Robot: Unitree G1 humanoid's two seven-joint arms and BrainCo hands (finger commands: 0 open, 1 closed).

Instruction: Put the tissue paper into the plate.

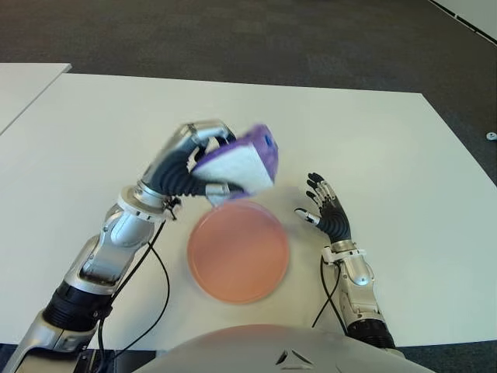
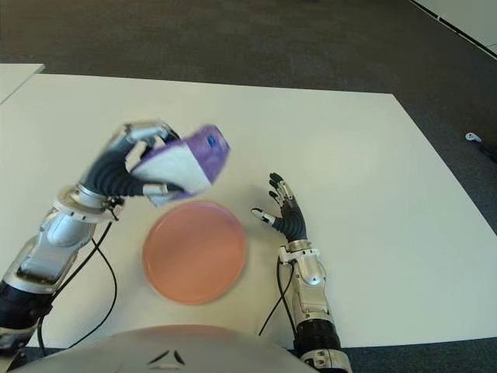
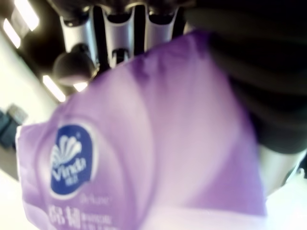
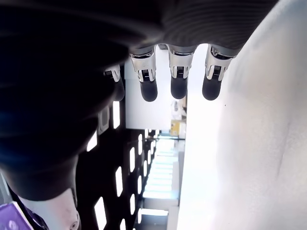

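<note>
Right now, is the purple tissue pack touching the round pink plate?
Apart. The left eye view shows the left hand holding the purple tissue pack lifted above the round pink plate's far rim.

Even overhead light, soft shadows (wrist views blurred, glary).

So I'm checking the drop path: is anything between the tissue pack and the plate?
Nothing. In both eye views the left hand holds the tissue pack just above the plate's far rim, with only air between; the right hand sits aside, open.
</note>
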